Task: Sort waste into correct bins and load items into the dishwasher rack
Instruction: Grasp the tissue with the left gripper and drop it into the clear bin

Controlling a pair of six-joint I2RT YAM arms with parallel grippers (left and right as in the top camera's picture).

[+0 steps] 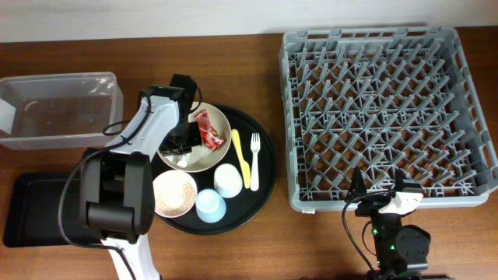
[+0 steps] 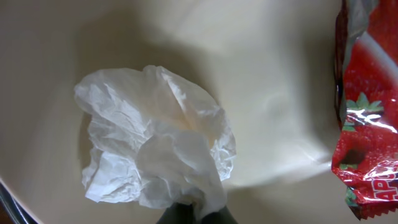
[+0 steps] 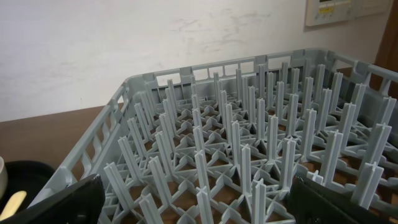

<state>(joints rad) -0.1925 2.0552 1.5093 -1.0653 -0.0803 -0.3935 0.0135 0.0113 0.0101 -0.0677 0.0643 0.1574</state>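
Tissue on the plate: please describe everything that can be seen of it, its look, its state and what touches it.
The tissue is white thin paper, crumpled into a loose, wrinkled ball with many folds. It lies on the bare inside of the cream plate. In the left wrist view it is to the left of the red wrapper and apart from it. The left hand is shut on its near edge, pinching a flap of paper. No stain shows on it.
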